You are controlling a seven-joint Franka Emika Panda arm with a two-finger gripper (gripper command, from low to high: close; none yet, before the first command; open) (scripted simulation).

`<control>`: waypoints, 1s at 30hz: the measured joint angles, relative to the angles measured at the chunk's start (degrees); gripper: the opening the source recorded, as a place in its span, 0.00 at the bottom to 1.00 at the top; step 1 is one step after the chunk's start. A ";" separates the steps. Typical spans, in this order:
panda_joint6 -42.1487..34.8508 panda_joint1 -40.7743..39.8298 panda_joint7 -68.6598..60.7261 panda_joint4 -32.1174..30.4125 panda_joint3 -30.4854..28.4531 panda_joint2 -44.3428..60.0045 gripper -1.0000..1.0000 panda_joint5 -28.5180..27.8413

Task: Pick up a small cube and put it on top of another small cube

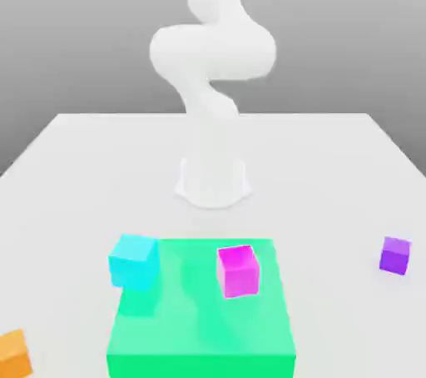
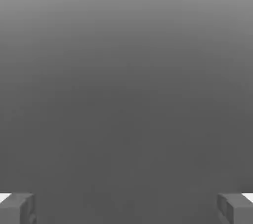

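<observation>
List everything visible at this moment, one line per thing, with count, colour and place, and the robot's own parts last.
table: one, white, under everything.
green platform: one, flat, on the table in front of the arm's base.
cyan cube: one, at the platform's corner on the exterior view's left.
magenta cube: one, on the platform.
small purple cube: one, on the table at the exterior view's right.
small orange cube: one, on the table at the exterior view's lower left, cut by the frame edge.
arm: one, white, rising from its base behind the platform.
gripper: one, grey fingers wide apart, holding nothing.
</observation>
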 joint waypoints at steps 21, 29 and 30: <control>11.30 -11.89 15.14 3.60 -8.07 44.01 0.50 4.40; 15.42 -15.71 19.31 5.02 -10.62 60.85 0.50 8.30; 15.94 -16.31 19.77 5.20 -10.87 62.97 0.50 8.85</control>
